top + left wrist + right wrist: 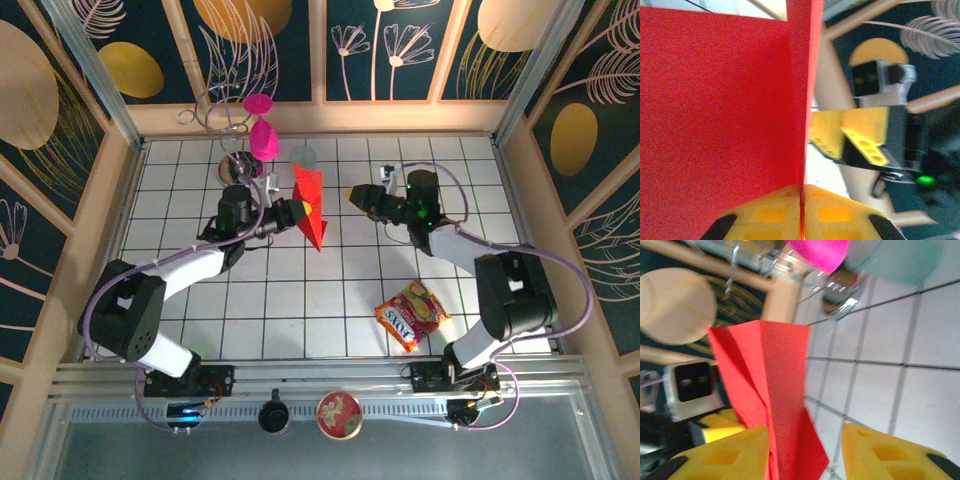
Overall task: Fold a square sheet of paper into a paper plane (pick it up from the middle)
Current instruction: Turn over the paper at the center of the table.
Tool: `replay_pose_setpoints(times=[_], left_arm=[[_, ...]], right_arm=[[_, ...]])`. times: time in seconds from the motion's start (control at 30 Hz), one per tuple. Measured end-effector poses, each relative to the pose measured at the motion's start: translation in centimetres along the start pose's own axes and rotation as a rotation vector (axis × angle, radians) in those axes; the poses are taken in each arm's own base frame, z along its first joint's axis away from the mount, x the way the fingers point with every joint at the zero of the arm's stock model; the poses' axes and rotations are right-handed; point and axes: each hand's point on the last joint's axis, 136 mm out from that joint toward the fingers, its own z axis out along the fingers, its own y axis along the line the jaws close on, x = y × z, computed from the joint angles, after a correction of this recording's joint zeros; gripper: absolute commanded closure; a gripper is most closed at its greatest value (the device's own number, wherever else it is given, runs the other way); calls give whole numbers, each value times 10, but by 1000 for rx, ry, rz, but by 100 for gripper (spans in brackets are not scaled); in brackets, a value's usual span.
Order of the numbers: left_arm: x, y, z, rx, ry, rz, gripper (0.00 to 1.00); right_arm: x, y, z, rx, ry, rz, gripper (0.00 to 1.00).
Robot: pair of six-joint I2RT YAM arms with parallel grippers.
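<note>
The left gripper (293,211) is pressed shut on the paper plane (311,206), pinching it at its left edge and holding it above the tiled table (330,300); in the left wrist view the two yellow fingers (765,217) meet on a thin red fold, the broad red face of the plane (715,125) stands up to the left of the pinch line, and a narrow red strip rises straight ahead of the fingertips; seen from above, the plane is a folded kite shape, wide end beyond the left gripper, sharp point nearer the arm bases; the right gripper (355,194) sits just to the right of the plane, apart from it, jaws spread; in the right wrist view its yellow fingers (890,455) stand well apart with the red folds (775,375) ahead of the gap, nearer the left finger; whether that finger touches the paper cannot be told; a pink goblet (262,125) lies beyond the left gripper, towards the far wall; a red-and-yellow snack packet (411,314) lies on the table well behind the right gripper, near the right arm's base.
</note>
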Motion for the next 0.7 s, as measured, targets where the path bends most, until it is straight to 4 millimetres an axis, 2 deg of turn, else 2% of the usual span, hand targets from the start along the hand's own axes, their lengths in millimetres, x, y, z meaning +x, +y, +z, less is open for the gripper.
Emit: replay_pose_setpoints(times=[0.2,0.33,0.5,0.7], left_arm=[[-37,16,-5,-331,-43,167,90],[-50,26,-11,-571,-47,285,90],[-47,55,-10,-883,-11,419,90],[-27,87,6,-1192,89,614,91]], right_arm=[[-29,-28,-35,261,-126,-103,52],[-41,-47,-63,400,-206,-132,52],[-43,-52,-89,488,-285,-167,51],[-30,-61,-112,543,-338,-172,50]])
